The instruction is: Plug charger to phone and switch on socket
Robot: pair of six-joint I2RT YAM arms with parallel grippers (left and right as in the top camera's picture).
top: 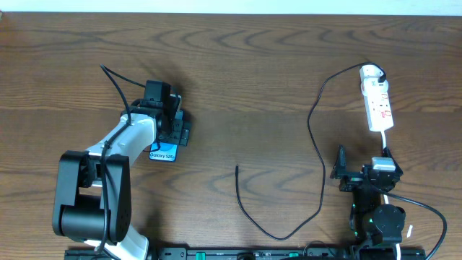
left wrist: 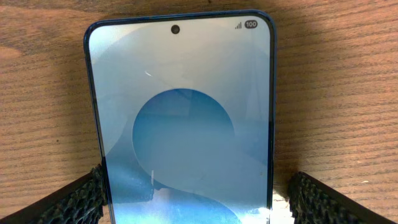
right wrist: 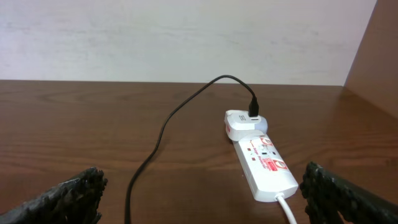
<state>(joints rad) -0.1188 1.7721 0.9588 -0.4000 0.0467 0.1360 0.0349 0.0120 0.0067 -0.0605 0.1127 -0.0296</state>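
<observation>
The phone (left wrist: 180, 118) lies flat on the wooden table, its light-blue screen up with a round blue shape. My left gripper (left wrist: 196, 202) straddles its lower half. The left finger (left wrist: 74, 199) sits against the phone's edge, while the right finger (left wrist: 320, 199) stands a small gap off, so the jaws are open. From overhead the left gripper (top: 172, 130) covers most of the phone (top: 164, 154). The white socket (top: 379, 101) lies at the far right. The charger (top: 317, 144) is plugged into its far end, and the cable's free tip (top: 237, 167) rests mid-table. My right gripper (top: 364, 159) is open and empty, just short of the socket (right wrist: 261, 162).
The charger cable (right wrist: 155, 149) runs across the table to the left of the right gripper. The socket's white cord (right wrist: 289, 211) leads back toward the right arm. A pale wall stands behind the table's far edge.
</observation>
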